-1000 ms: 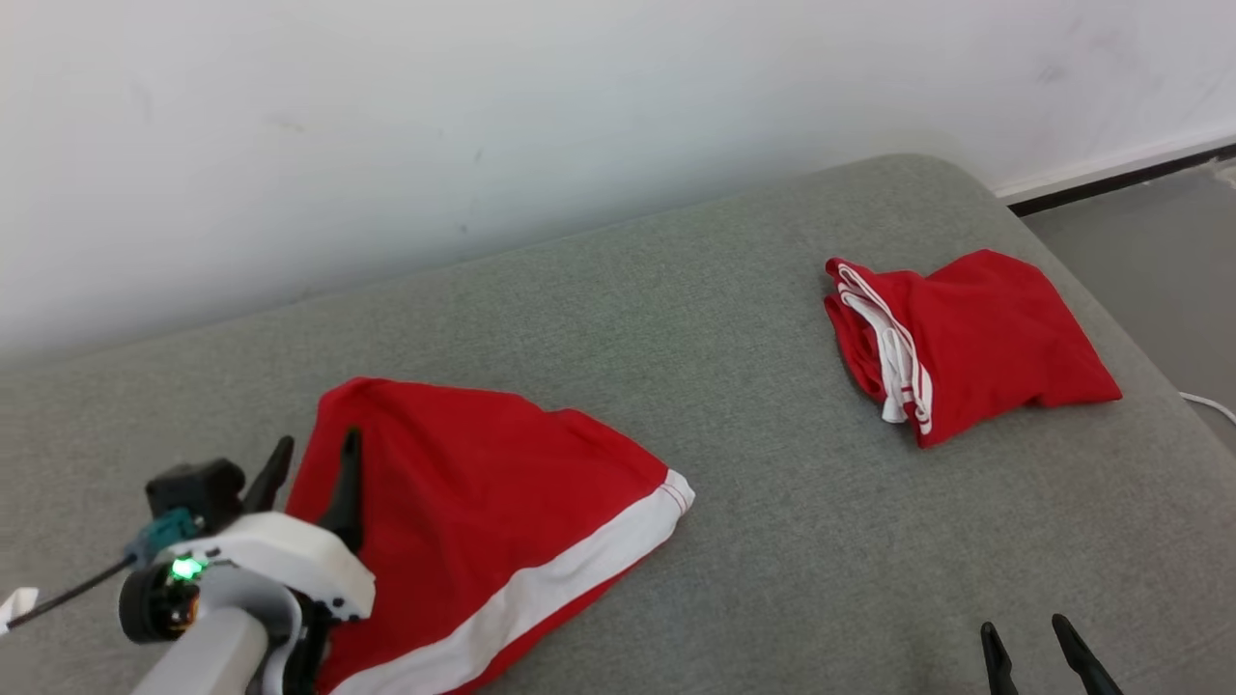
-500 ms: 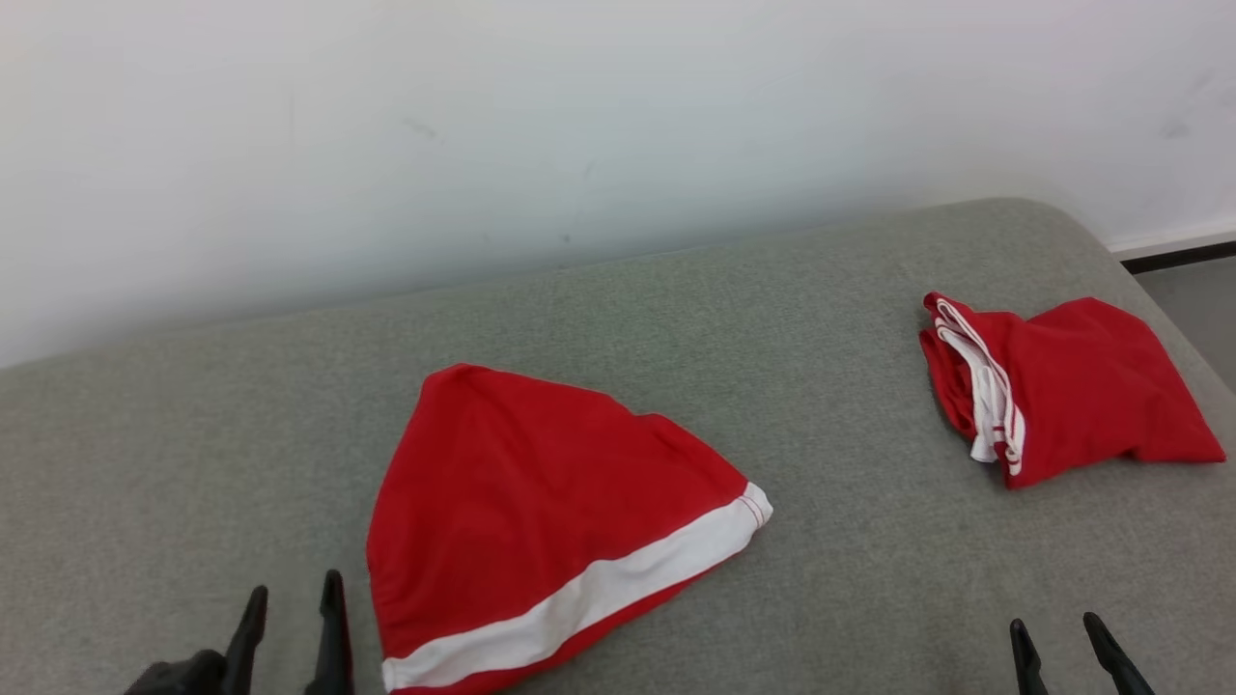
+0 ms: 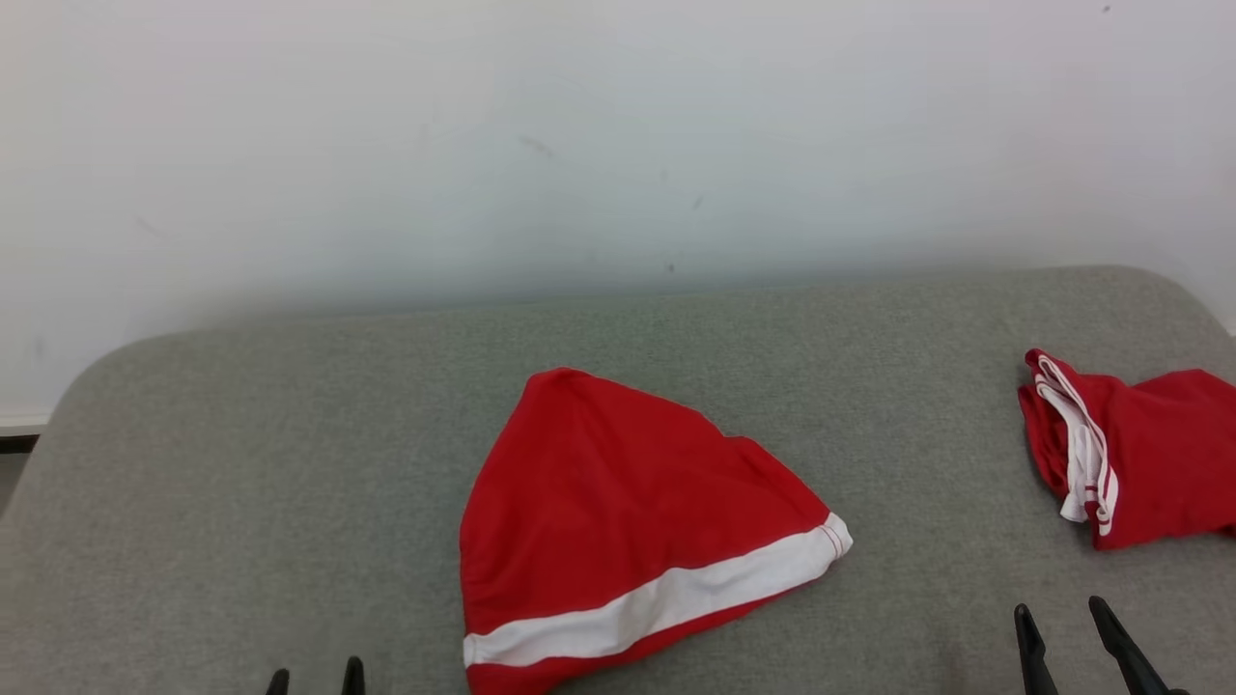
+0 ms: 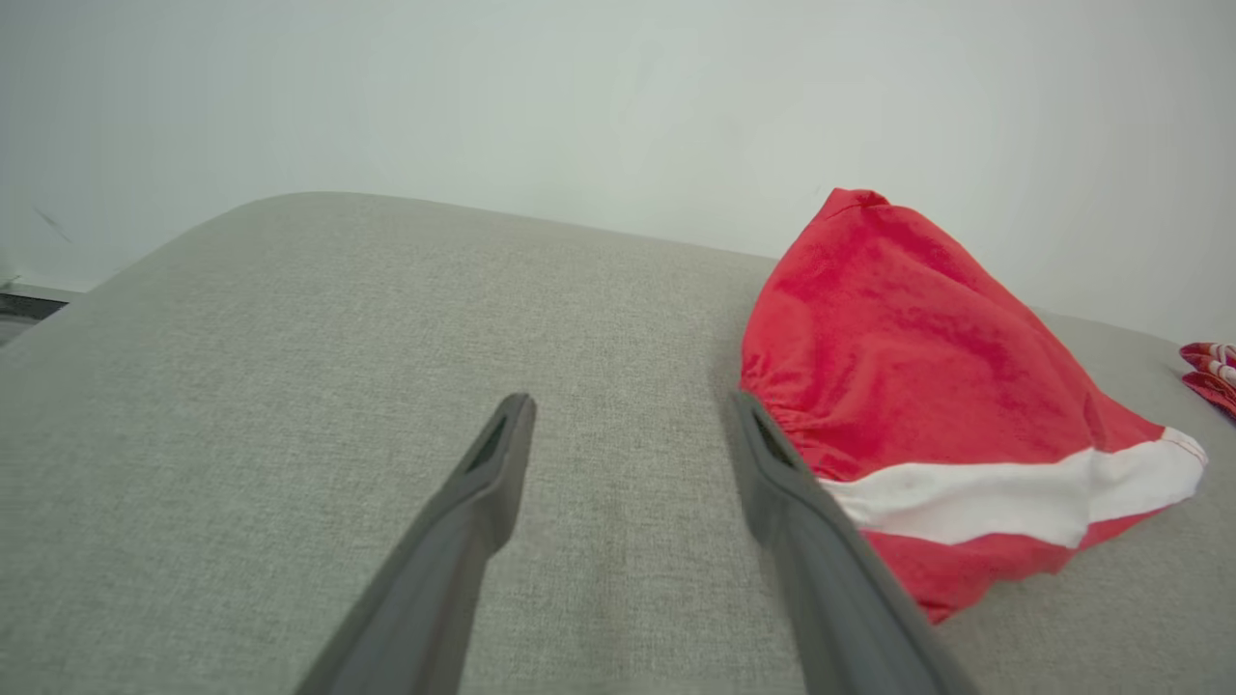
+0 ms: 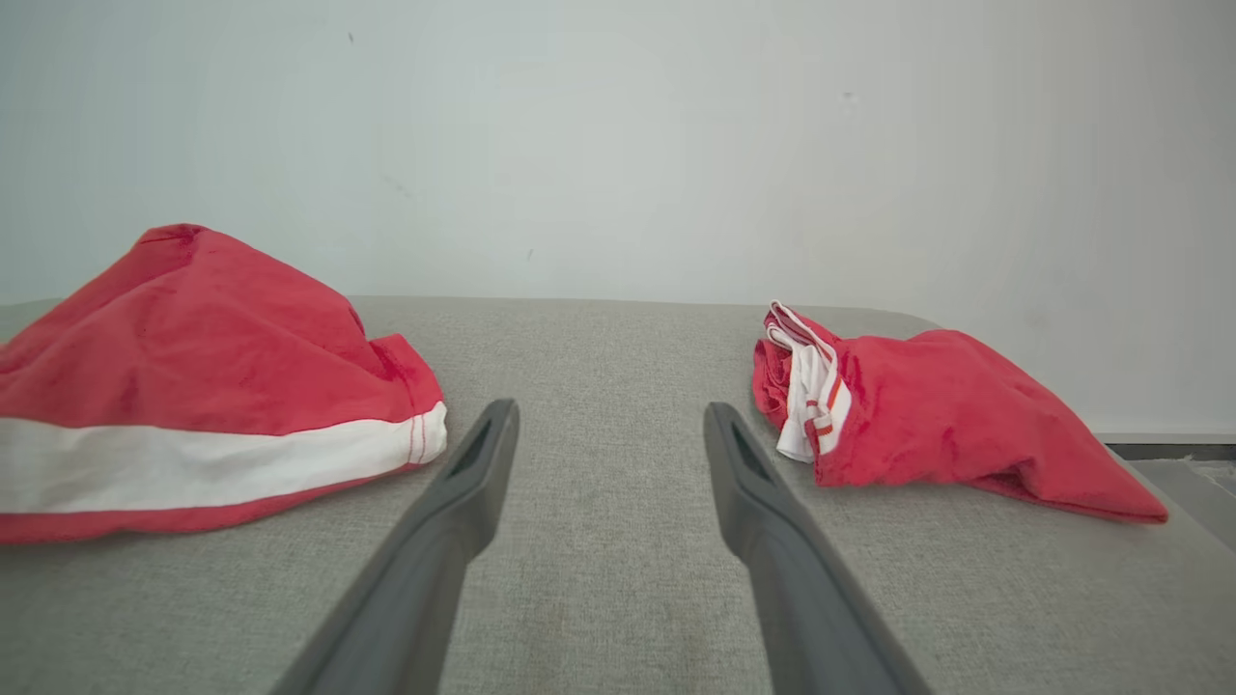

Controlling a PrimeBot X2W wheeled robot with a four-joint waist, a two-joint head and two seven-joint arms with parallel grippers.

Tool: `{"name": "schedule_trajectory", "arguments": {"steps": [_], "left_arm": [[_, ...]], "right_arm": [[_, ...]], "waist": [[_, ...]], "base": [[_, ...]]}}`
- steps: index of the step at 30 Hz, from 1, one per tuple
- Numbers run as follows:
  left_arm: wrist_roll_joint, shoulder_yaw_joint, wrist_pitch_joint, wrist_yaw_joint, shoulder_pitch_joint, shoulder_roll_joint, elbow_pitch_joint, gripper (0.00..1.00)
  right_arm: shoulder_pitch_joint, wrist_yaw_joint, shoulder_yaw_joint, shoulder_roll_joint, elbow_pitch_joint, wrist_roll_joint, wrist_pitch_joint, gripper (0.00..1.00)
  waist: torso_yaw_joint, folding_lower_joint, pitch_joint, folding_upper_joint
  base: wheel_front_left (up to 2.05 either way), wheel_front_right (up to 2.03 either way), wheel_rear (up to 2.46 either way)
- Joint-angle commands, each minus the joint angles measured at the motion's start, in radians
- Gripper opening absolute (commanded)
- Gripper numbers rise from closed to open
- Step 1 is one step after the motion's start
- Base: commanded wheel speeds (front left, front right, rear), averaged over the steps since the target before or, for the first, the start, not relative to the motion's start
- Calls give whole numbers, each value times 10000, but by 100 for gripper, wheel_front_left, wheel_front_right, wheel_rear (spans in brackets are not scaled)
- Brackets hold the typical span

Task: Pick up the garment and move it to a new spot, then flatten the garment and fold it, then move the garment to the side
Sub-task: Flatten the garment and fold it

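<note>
Nearest, at the front of the grey cushion [image 3: 290, 434], the left gripper [image 3: 316, 681] and the right gripper [image 3: 1060, 623] both stand with fingers spread and nothing between them. Just past them the red garment [image 3: 618, 502] lies folded into a flat wedge mid-cushion, its white band [image 3: 657, 598] running from near-left to far-right; it sits just right of the left gripper, the nearer one and so, I judge, the likelier to shift it aside. Farther right a second red bundle [image 3: 1154, 454] rests near the cushion's end, the white wall [image 3: 579, 145] behind.
</note>
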Motion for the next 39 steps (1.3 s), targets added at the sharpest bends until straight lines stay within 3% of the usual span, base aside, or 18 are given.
{"name": "schedule_trajectory", "arguments": {"steps": [1, 11, 26, 30, 34, 39], "left_arm": [[279, 165, -3, -226, 157, -130, 123, 100], [644, 464, -2, -1327, 61, -518, 546, 100], [809, 587, -2, -1628, -62, -677, 836, 100], [157, 100, 82, -1645, -223, -637, 1251, 100], [-1121, -841, 942, -1622, -729, -74, 1195, 100], [-3180, -1680, 2516, -1625, -1350, 808, 786, 100]], "right_arm": [[-48, -26, 59, -91, 92, -65, -24, 100], [-102, -26, 282, -57, 248, -13, -24, 100], [-136, -26, 584, -131, 304, 137, -24, 100], [-400, -26, 670, -305, 285, 421, -24, 100], [-884, -26, 1083, -851, 568, 777, -24, 100], [-2107, -26, 2726, -1560, 1582, 1784, 491, 100]], "waist": [[230, 0, -173, 0], [472, 0, -275, 0], [391, 0, -243, 0], [418, 0, -188, 0], [520, 0, 0, 0], [708, 0, 343, 0]], "base": [[0, 0, 0], [0, 0, 0], [0, 0, 0], [0, 0, 0], [0, 0, 0], [0, 0, 0]]}}
